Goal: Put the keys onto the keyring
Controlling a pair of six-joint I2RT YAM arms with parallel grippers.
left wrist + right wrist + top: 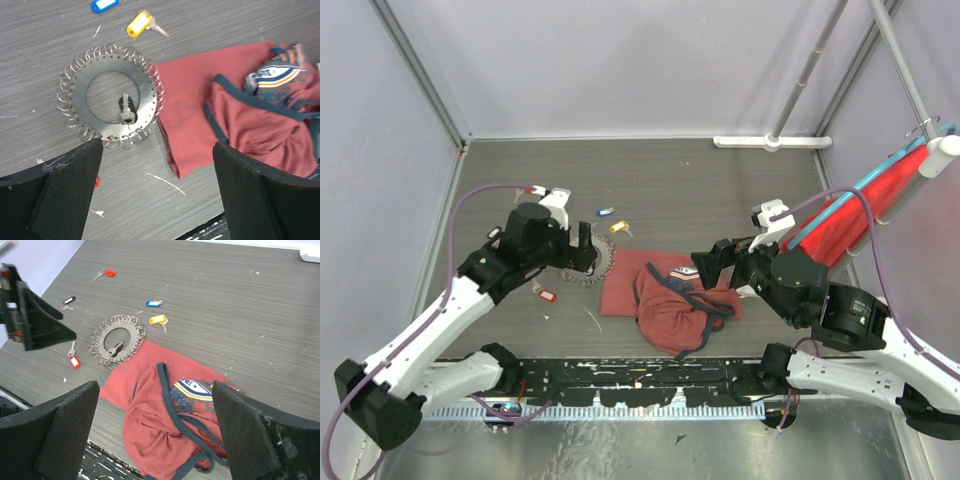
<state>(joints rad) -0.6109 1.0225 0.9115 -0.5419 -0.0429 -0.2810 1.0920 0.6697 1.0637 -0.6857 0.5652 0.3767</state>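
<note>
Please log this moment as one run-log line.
left gripper open near keyring | right gripper open over red cloth | black key lies inside keyring | yellow key, blue key loose

Left pincer (586,251) and right pincer (706,267) both hang spread wide.

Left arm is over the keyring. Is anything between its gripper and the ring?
Nothing visible. The keyring lies uncovered on the table below the open left gripper. The red cloth sits right beside its rim, not over it. One black-headed key lies in the ring's hole.
</note>
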